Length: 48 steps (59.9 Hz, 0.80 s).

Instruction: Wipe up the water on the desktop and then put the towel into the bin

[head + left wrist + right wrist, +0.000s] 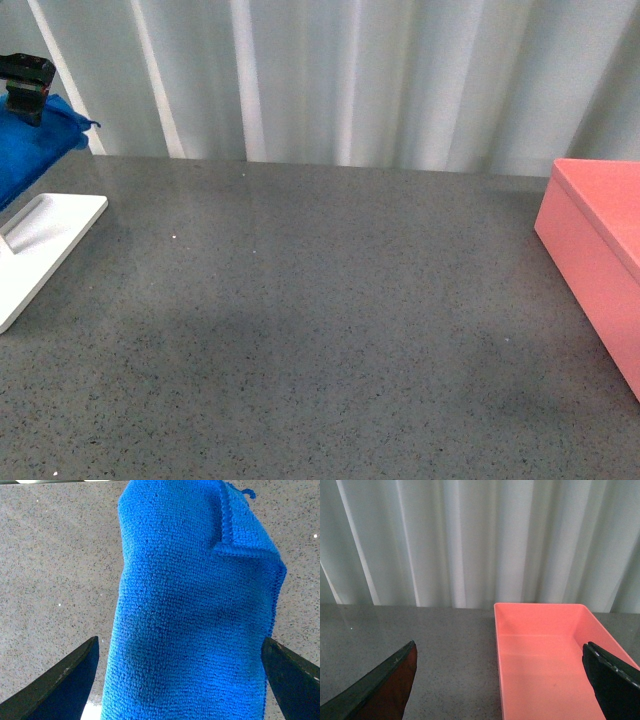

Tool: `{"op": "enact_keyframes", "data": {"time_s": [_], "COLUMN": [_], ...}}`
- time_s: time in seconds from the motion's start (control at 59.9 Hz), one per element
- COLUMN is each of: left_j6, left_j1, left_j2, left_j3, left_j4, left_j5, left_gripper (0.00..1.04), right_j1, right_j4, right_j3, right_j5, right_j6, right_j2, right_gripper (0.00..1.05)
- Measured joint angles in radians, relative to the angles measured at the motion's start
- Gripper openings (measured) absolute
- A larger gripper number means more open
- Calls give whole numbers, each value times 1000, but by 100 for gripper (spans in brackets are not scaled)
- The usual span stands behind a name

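Left gripper [180, 680]: my fingers straddle the towel [190, 605], spread wide; clamped or not, I cannot tell; its long axis runs straight out from the fingers. Front view: towel upper left, over the desktop [320, 320]; bin [590, 250] at right edge, well apart. Right gripper [500, 680] spread, empty, nearer the bin.

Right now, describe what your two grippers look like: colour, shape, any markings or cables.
The left gripper has two plain matte black fingers tapering to pointed tips; the front view shows a boxy black body. The right gripper matches, one finger finely ridged along its edge, the other tinged reddish. No markings or cables show.
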Motion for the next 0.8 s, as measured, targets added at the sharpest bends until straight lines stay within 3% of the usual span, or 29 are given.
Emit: {"op": "enact_keyframes", "data": {"time_s": [0.334, 0.802], "left_j6": [44, 84], "left_j1": [-4, -4], "left_j2": [31, 37], "left_j3": [-5, -13], "left_j4": [13, 25], "left_j5": [-2, -31], "left_gripper": [97, 20], "right_j1": [0, 0], "right_j4": [0, 0], "right_j3": [0, 0], "right_j5": [0, 0], "right_j6": [0, 0], "right_j2": [0, 0], "right_gripper": [98, 98]}}
